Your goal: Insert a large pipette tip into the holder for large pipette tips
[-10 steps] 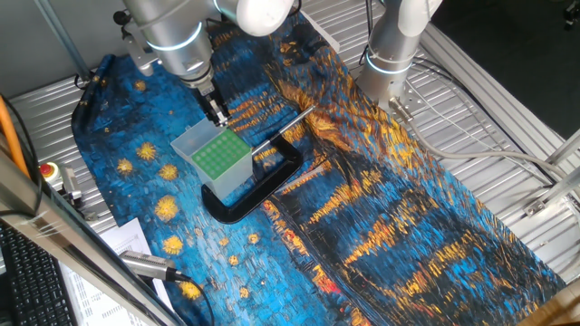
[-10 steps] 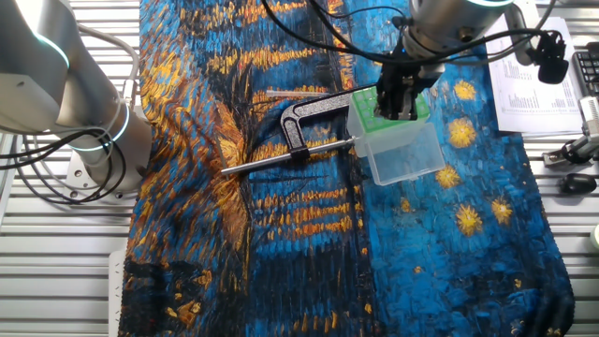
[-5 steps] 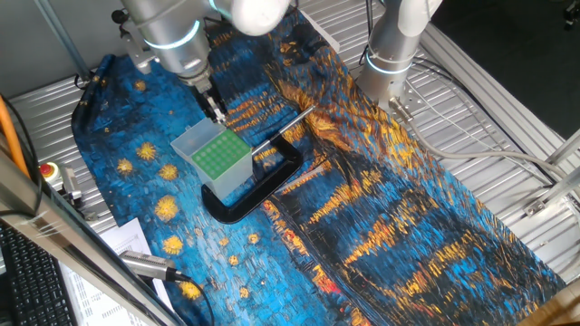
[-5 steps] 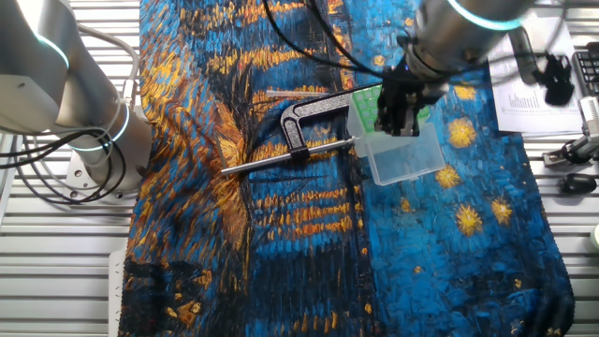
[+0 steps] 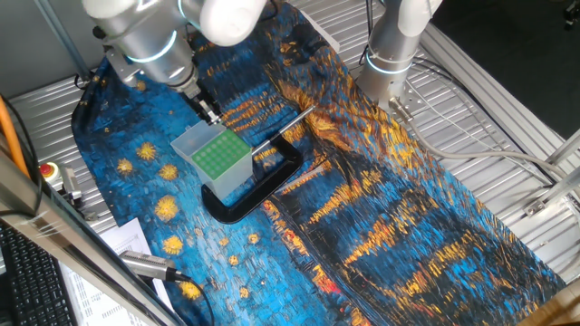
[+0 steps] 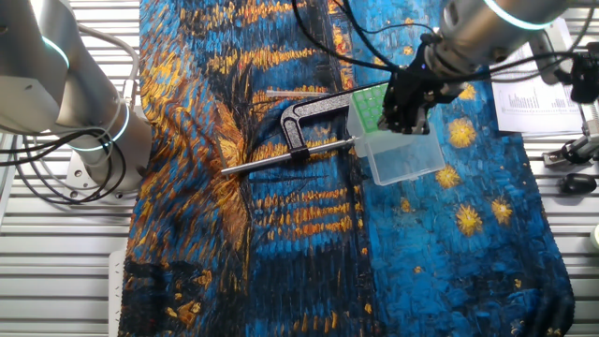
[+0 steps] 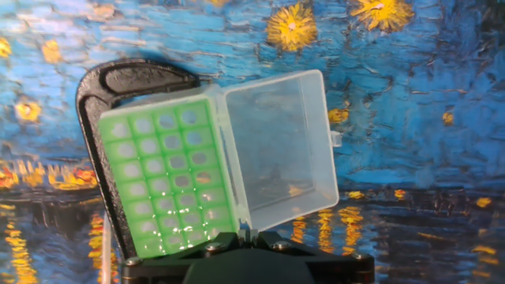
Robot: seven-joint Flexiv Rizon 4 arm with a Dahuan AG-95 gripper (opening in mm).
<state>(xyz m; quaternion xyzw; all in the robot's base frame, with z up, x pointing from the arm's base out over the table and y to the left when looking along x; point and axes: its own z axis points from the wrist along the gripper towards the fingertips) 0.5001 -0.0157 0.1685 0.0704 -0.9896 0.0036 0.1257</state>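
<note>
A translucent plastic holder [image 5: 216, 156] with a bright green grid of small holes stands on the table, its clear hinged lid [image 7: 280, 154] swung open beside the grid. The box sits inside the mouth of a black C-shaped clamp [image 6: 301, 120], whose thin metal rod [image 6: 281, 157] runs out across the cloth. The gripper [image 6: 404, 101], a dark two-finger unit on a silver and white arm, hangs just above the holder's edge; its fingers are drawn shut, but whether they hold anything cannot be told from these views. In the hand view only the gripper's black base shows along the bottom edge. A thin pale stick that may be the tip [image 6: 287, 93] lies on the cloth just beyond the clamp, too small to be sure. The table wears a glossy cloth [image 5: 381, 208] printed in swirling blue and orange with yellow stars, laid over ribbed metal decking [image 6: 56, 253]. Printed papers [image 6: 538, 89] lie at one side.
</note>
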